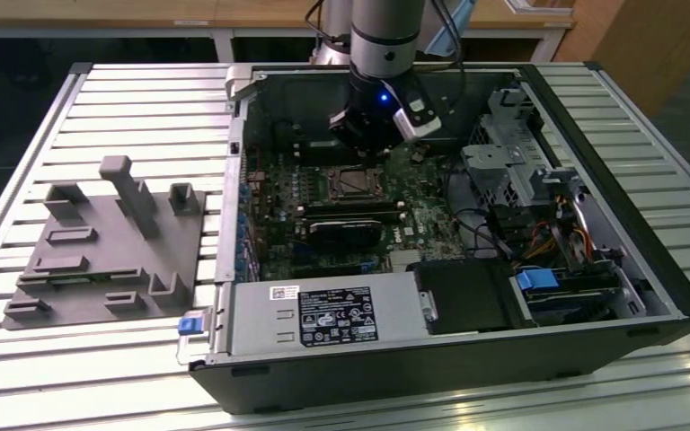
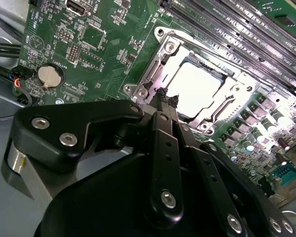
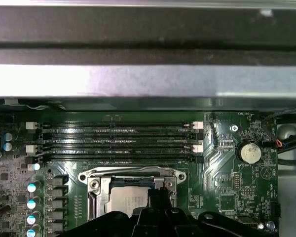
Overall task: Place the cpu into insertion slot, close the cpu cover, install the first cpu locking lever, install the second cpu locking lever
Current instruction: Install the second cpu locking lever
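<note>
On a slatted metal surface (image 1: 118, 81), an open computer case (image 1: 632, 296). The cpu (image 2: 200, 88) lies flat in the insertion slot (image 2: 160, 61), cpu cover (image 2: 239, 91) closed, just beyond the narrowly pinched, empty claw (image 2: 166, 98).

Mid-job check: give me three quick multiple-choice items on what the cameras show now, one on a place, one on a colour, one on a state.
1. Where is the gripper?
A. Over the grey fixture beside the case
B. Just above the cpu cover, inside the case
C. Over the power supply

2. What colour is the board around the insertion slot?
A. Green
B. Red
C. Blue

3. What state is the insertion slot in?
A. Bare, with its pin field exposed
B. Holding the cpu, framed by the cover
C. Hidden under a heatsink

Answers: 1 B, the second wrist view shows its tips at the cover's edge. 2 A, both wrist views show green. 3 B, the silver top shows through the cut-out.
</note>
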`<state>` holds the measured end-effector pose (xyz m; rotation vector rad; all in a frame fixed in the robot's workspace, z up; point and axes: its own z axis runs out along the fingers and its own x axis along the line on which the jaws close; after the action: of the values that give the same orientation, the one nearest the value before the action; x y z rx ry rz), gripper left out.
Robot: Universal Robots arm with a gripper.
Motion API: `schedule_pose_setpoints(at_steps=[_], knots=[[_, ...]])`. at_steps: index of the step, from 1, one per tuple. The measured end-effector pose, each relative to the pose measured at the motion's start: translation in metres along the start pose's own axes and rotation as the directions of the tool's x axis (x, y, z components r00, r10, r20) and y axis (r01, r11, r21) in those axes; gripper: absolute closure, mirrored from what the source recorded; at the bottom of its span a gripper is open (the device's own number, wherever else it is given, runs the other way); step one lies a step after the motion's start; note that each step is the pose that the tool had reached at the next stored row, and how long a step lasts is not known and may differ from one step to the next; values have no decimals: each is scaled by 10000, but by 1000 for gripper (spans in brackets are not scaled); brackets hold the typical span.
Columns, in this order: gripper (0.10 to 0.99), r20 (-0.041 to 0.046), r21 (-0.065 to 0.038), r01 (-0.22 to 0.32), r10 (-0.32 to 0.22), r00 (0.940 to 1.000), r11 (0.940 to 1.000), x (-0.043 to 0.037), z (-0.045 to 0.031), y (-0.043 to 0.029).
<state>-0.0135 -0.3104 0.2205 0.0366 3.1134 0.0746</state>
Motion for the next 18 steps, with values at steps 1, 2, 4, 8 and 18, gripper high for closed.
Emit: schedule_pose_setpoints(at_steps=[1,2,4,8,18], knots=[[980,1,-1,-1,1,10000,10000,0,0,-2],[980,1,-1,-1,1,10000,10000,0,0,-3],[980,-2,3,1,-1,10000,10000,0,-4,-5],[980,0,1,0,0,10000,10000,-2,-47,-3],[980,0,1,1,-1,10000,10000,-4,-66,-86]])
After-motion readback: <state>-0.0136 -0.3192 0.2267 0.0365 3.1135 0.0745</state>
